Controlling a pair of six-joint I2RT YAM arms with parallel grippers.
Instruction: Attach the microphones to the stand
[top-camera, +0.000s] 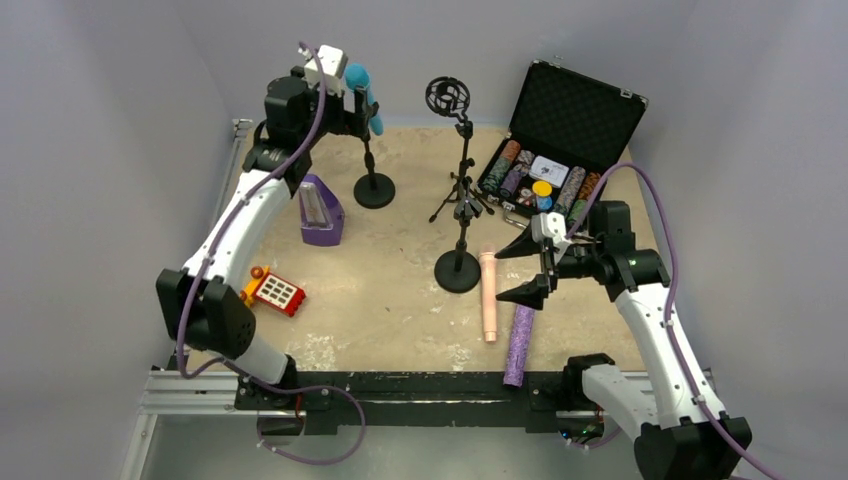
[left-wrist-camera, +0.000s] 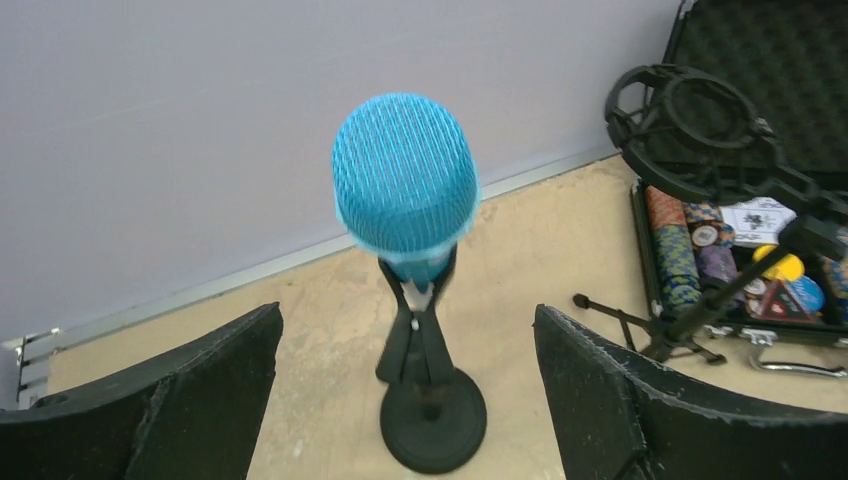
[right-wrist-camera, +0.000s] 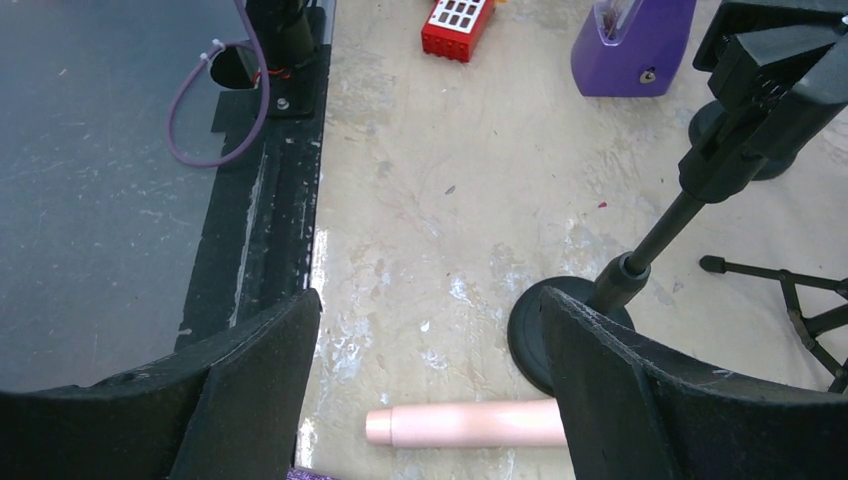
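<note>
The turquoise microphone (top-camera: 362, 88) stands head up in the clip of the left round-base stand (top-camera: 374, 189). My left gripper (top-camera: 356, 108) is open just in front of it, not touching. In the left wrist view the mic's mesh head (left-wrist-camera: 405, 185) sits between my open fingers (left-wrist-camera: 205, 395). The peach-pink microphone (top-camera: 489, 312) and the glittery purple microphone (top-camera: 519, 346) lie flat on the table near the front. My right gripper (top-camera: 499, 278) is open above the pink mic's upper end. The pink mic (right-wrist-camera: 470, 423) shows below the right gripper (right-wrist-camera: 430, 300), beside the empty middle stand's base (right-wrist-camera: 535, 325).
A tripod stand with a black shock mount (top-camera: 447, 96) stands at the back centre. An open black case of poker chips (top-camera: 560, 150) is at the back right. A purple metronome (top-camera: 321, 212) and a red toy (top-camera: 277, 291) sit on the left. The black base rail (top-camera: 420, 385) runs along the front.
</note>
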